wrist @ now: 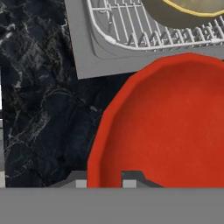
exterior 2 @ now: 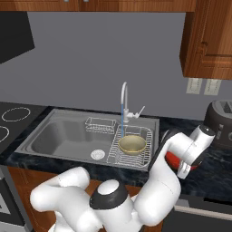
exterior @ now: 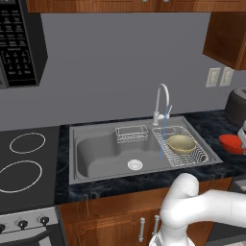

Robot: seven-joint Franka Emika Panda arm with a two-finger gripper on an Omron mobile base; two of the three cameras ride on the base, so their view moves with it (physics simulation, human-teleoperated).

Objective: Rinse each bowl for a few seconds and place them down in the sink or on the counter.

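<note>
From the left base view, going left to right: the stovetop (exterior: pixel 26 161) with its white rings sat at the far left, then the sink (exterior: pixel 96 158) with its round drain (exterior: pixel 135 165), and the tap (exterior: pixel 162 102) was running, a thin blue stream (exterior: pixel 163 132) falling onto the wire rack (exterior: pixel 192 156) on the sink's smaller side. The tan bowl (exterior: pixel 181 143) rested upright on that rack. Further right the red bowl (exterior: pixel 231 143) lay on the dark marbled surface (exterior: pixel 214 127), near the sink's right edge, with a dark grey appliance (exterior: pixel 236 106) behind it.

The right base view added the arm: its wrist (exterior 2: pixel 192 149) reached down over the red bowl (exterior 2: pixel 173 159), hiding most of it, so just a red sliver peeked out past the sink's right edge.

And the hand view went in close! The red bowl (wrist: pixel 166 127) took up the right side, the marbled surface (wrist: pixel 43 100) the left, the sink's rim (wrist: pixel 85 52) and the tan bowl (wrist: pixel 179 15) above. The end effector (wrist: pixel 105 180) was nearly closed, narrow, its two tips astride the bowl's near rim, clamped on it.
</note>
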